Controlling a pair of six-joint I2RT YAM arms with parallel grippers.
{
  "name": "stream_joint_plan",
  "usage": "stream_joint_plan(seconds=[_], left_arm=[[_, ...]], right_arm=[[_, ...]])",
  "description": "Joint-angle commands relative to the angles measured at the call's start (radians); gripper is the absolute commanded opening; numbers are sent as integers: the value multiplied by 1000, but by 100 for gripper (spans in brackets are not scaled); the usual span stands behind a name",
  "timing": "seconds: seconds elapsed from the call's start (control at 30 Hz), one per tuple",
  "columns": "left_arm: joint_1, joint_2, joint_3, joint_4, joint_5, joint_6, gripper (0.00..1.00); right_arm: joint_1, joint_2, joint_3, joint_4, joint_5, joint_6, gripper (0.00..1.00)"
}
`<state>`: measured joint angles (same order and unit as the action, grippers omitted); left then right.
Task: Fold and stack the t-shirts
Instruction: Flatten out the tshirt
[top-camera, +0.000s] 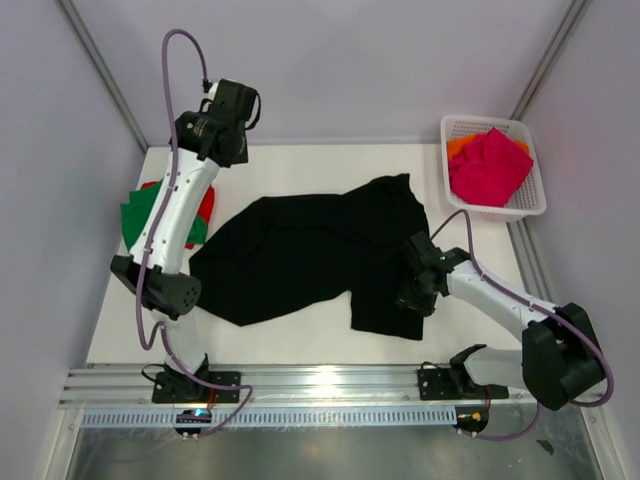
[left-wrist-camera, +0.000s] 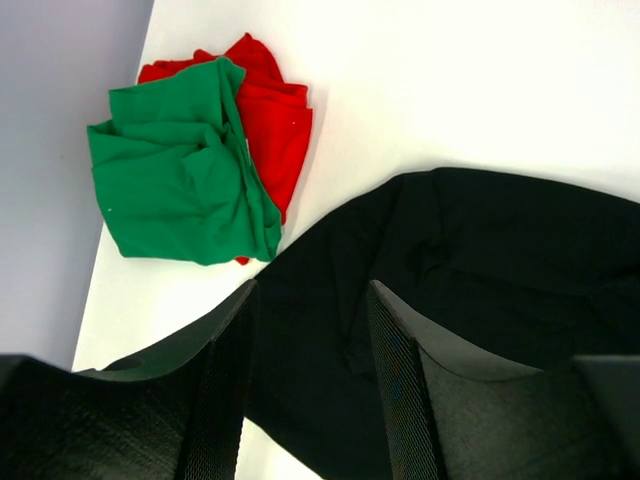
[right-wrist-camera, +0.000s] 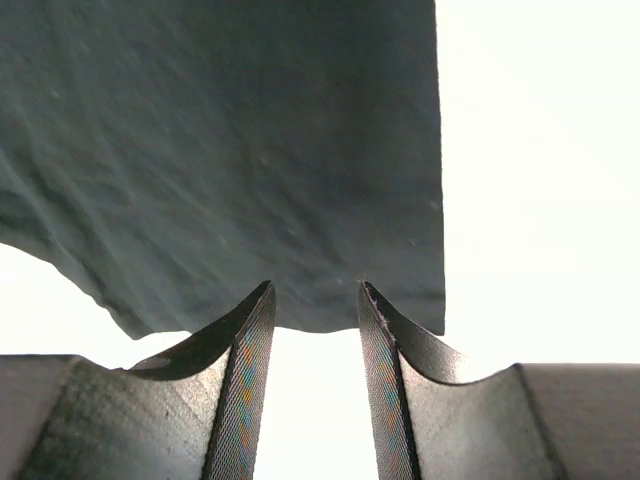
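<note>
Left arm (top-camera: 175, 215): I have it reared up at the frame's upper left, wrist tipped down over the bench (top-camera: 300, 340).
Left jaws: parted, holding nothing.
Right arm (top-camera: 490, 295): stretched low from lower right.
Right jaws: parted, tips at the hem of the black t-shirt (top-camera: 310, 255), nothing clamped.
Black t-shirt: spread, rumpled, mid-frame.
Green t-shirt (left-wrist-camera: 180, 180): bunched atop the red t-shirt (left-wrist-camera: 275, 125), left edge.

Top camera, above and behind the arm bases, looks steeply down on the whole table (top-camera: 310, 165), with the black t-shirt (top-camera: 300, 255) at centre. Left wrist camera, raised high, looks past the left gripper (left-wrist-camera: 311, 290) at that shirt's left end, also seen from the top. Right wrist camera sits close over the shirt's hem, past the right gripper (right-wrist-camera: 315, 288).
</note>
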<state>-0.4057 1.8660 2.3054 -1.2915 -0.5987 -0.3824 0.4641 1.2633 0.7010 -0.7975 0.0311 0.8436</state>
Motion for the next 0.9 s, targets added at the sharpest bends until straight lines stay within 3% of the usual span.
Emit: stream_joint_plan(seconds=[0.0, 0.07, 0.23, 0.37, 0.67, 0.87], left_arm=[[-1, -18, 52, 6, -36, 31, 51], [-2, -30, 55, 20, -26, 30, 52], [-2, -30, 46, 31, 31, 13, 54], [-2, -27, 6, 34, 42, -6, 54], [-2, -22, -29, 29, 36, -23, 53], [-2, -28, -35, 31, 19, -15, 53]], right_arm=[[7, -71, -18, -98, 4, 43, 43], [7, -102, -26, -103, 12, 45, 43], [8, -252, -26, 65, 36, -26, 43], [8, -280, 20, 167, 98, -99, 44], [8, 8, 95, 348, 81, -195, 44], [8, 110, 95, 438, 61, -192, 43]])
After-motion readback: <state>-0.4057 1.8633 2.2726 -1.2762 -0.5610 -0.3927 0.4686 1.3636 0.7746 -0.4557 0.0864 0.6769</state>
